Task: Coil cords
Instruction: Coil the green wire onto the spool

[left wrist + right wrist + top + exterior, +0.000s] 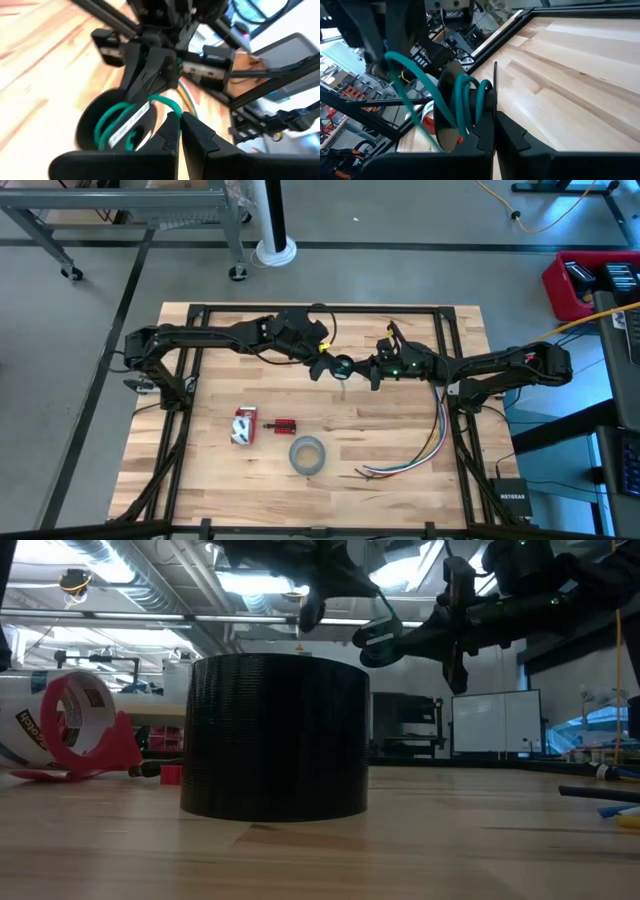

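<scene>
Light wooden slatted table (pixel 390 430) in black frame. On it: grey ring-shaped tape roll (pixel 307 454), small red block (pixel 283 426), red-white tape dispenser (pixel 243 426), multicoloured wire bunch (pixel 420 450).

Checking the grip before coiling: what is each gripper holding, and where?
Both hold the cord: left gripper pinches a loop; right gripper grips its disc-like spool.

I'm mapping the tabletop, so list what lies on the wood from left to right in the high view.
Tape dispenser → small red object → grey tape roll → multicoloured wires. Above them, the left pincer and right pincer meet at the cord spool.
</scene>
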Robot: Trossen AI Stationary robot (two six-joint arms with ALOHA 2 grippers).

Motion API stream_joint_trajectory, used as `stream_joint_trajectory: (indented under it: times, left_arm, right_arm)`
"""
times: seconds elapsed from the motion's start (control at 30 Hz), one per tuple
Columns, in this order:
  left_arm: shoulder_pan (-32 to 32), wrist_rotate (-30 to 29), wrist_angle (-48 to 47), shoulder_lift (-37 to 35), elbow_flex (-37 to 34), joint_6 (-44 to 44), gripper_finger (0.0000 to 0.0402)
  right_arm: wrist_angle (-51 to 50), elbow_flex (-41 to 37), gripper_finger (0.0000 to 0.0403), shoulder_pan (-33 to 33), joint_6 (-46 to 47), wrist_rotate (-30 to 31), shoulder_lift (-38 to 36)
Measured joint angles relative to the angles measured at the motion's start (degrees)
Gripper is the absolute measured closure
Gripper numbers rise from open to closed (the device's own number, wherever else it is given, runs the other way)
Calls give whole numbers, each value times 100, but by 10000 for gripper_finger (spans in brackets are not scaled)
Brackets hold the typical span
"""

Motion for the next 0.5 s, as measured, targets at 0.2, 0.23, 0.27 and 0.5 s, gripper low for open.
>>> stream_joint_trajectory:
  times: [0.2,0.23,0.27,0.5]
  left_arm:
    - [0,-315,-562,-157,4,279,400]
    - [0,-325,-623,-157,3,333,400]
    - [0,-359,-667,-157,3,398,400]
    - [0,-591,-782,-157,2,544,400]
  right_arm:
    - [-46,-13,398,-4,3,-137,10]
    - [-19,-13,398,-4,2,-153,9]
    - [-7,-13,398,-4,1,-153,9]
    - [40,-13,398,-3,5,-155,9]
